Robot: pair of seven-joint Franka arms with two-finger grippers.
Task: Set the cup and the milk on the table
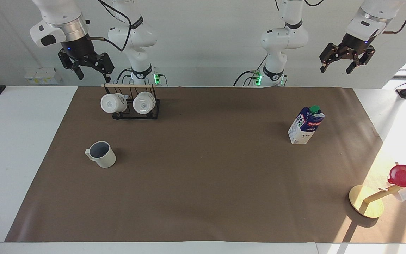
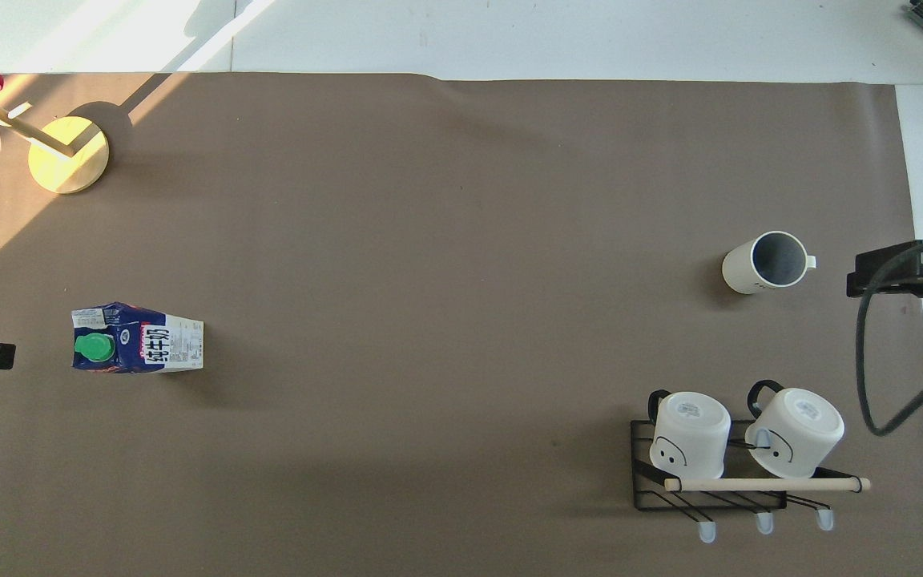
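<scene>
Both arms are up and off the desk (image 1: 19, 148). The left claw (image 1: 346, 65) hangs high over the desk's edge at the left arm's end, fingers spread wide, nothing between them. The right claw (image 1: 89, 72) hangs high at the right arm's end, over that end of the brown mat (image 1: 203, 197), about as far from the robots as the cup, also wide open and holding nothing.

Down on the mat, the cup (image 1: 101, 154) stands upright toward the right arm's end, mouth up showing its grey-blue inside, small handle turned out toward that end of the desk. It sits farther from the robots than the rack, well apart from it. Nothing is touching it.

The milk (image 1: 306, 125) stands upright toward the left arm's end, green cap on top, well apart from the cup and free of any claw. In the overhead view the carton (image 2: 138, 348) is roughly level with the cup (image 2: 766, 262), slightly nearer the robots.

On the rack, two white mugs (image 1: 112, 103) hang side by side under a wooden rail. At the left arm's end, farther from the robots than the milk, a round wooden stand (image 1: 365, 205) carries a red cup (image 1: 404, 175) in a patch of sunlight.
</scene>
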